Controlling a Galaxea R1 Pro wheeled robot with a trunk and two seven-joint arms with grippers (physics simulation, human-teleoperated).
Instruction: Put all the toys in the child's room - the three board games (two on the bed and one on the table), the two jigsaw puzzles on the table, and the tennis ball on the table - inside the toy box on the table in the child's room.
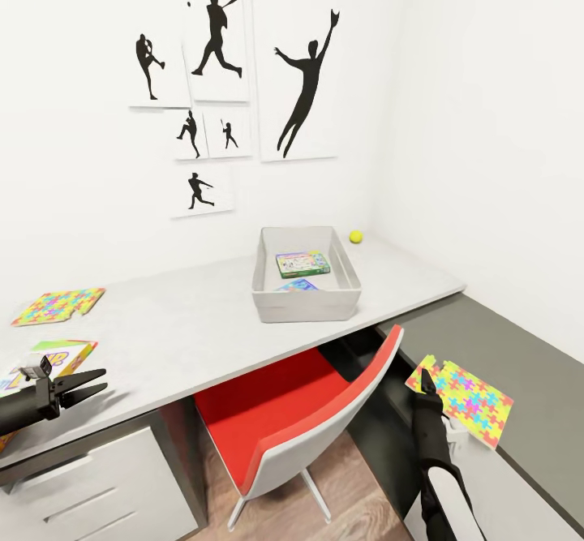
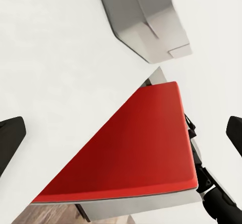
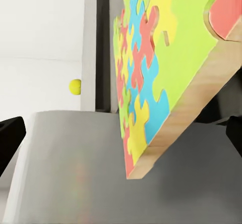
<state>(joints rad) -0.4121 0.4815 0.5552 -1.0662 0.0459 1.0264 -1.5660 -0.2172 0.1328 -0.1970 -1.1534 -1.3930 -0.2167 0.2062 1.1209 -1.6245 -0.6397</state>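
Item: jigsaw puzzle [image 1: 461, 401], multicoloured. It is at my open right gripper [image 1: 425, 385], not held, off the table's [image 1: 195, 322] front edge past the red chair [image 1: 280, 411]; it is tilting, its far corner pointing away to my right.

Item: second jigsaw [image 1: 58, 306], lying flat at the table's left.

Item: board game [image 1: 50, 360] under my left gripper [image 1: 77, 387], whose fingers are hanging spread; lettering unreadable.

Item: toy box [image 1: 304, 302], holding two board games (labels illegible).

Item: tennis ball [image 1: 355, 236], sitting behind it.
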